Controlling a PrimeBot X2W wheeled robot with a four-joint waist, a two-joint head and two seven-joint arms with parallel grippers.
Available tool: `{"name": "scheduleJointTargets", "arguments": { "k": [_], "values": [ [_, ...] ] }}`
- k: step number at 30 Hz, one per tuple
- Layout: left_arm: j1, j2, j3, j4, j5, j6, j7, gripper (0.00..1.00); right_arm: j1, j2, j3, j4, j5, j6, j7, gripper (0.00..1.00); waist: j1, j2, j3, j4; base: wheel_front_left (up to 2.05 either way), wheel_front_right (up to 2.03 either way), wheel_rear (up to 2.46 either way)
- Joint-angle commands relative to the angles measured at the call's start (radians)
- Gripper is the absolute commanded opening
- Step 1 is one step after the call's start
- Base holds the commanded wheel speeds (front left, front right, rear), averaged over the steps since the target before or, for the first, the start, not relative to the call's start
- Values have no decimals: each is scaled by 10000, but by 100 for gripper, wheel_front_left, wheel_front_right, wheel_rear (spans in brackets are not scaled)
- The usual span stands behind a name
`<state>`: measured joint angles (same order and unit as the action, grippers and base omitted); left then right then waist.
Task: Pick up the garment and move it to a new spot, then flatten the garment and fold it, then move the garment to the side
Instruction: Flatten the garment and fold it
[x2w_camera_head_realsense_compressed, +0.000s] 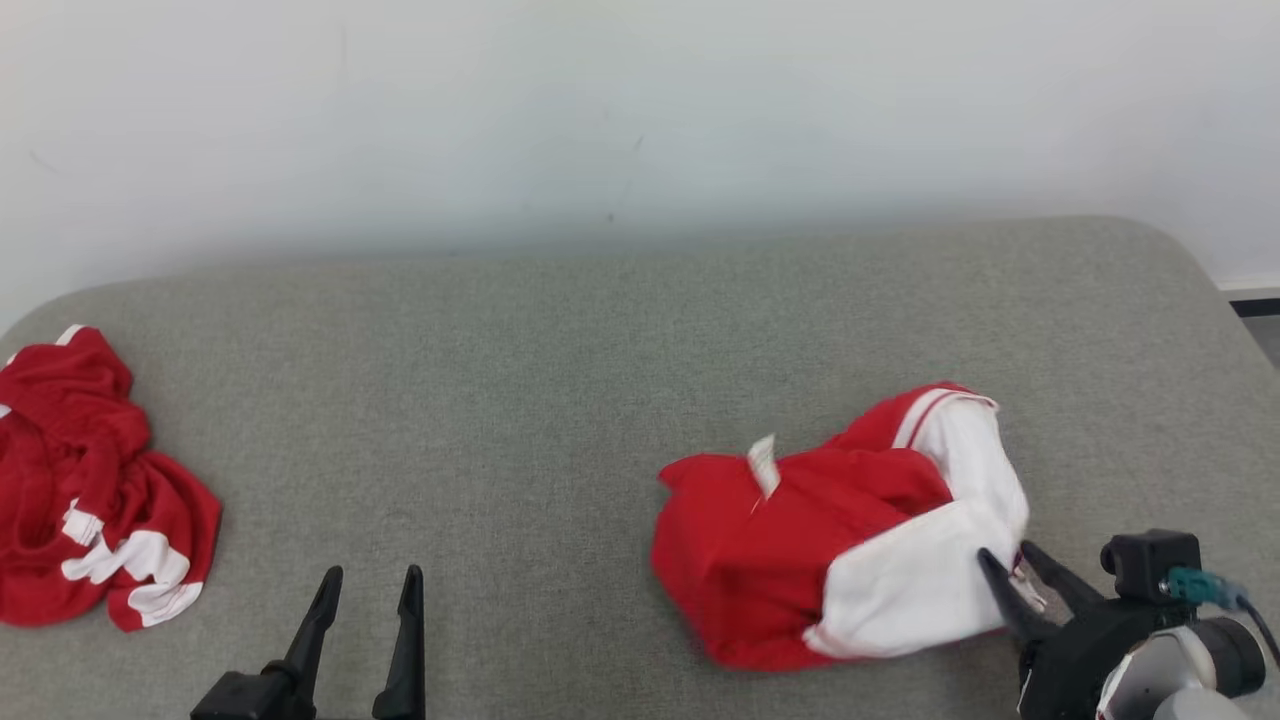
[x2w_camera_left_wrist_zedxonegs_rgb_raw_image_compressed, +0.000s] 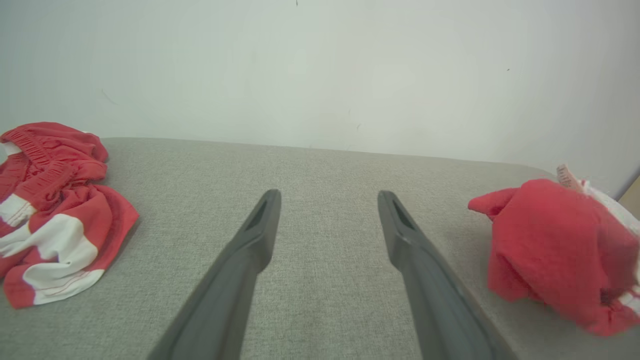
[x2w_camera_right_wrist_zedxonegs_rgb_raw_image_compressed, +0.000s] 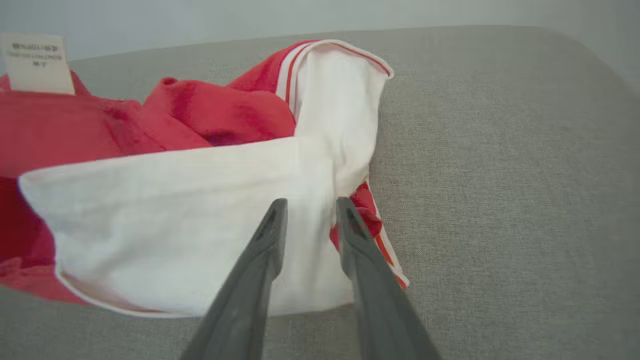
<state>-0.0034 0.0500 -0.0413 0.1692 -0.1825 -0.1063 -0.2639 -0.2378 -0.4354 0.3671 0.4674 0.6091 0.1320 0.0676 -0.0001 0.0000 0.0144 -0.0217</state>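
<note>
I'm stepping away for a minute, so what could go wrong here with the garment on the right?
The garment lies bunched, so flattening may trap folds. The right gripper, jaws slightly parted over its white edge, could snag cloth on pulling away. A second garment at the left might get picked instead.

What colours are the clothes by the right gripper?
The garment is red and white, clearest in the right wrist view.

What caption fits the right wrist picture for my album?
Right gripper, fingers slightly apart, at the white panel of a crumpled red-and-white garment on a grey surface.
</note>
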Motion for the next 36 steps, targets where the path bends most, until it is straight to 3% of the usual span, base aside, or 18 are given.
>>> {"name": "scheduleJointTargets", "arguments": {
  "k": [1,10,18,29,36],
  "values": [
    [149,7,6,2,-50,-9,-8,100,483,395,-604,-425,-674,-26,-374,100,1,0,-212,-148,0,0,0],
    [326,8,-52,-7,-25,17,-8,100,1945,1849,-2645,-2290,-3358,-26,-2031,100,1,0,-485,-210,0,0,0],
    [486,7,-98,76,-17,-41,-8,100,3015,2979,-3412,-3354,-5352,-26,-3234,100,1,0,-749,-151,0,0,0],
    [683,7,52,156,144,-94,-8,100,3213,3545,-3459,-3517,-5328,-26,-3321,100,1,0,-943,-170,0,0,0],
    [-43,8,-689,1183,-12,-178,-4,100,3091,3637,-3424,-3250,-5087,-26,-3321,100,1,0,-778,-236,0,0,0]
  ]
}}
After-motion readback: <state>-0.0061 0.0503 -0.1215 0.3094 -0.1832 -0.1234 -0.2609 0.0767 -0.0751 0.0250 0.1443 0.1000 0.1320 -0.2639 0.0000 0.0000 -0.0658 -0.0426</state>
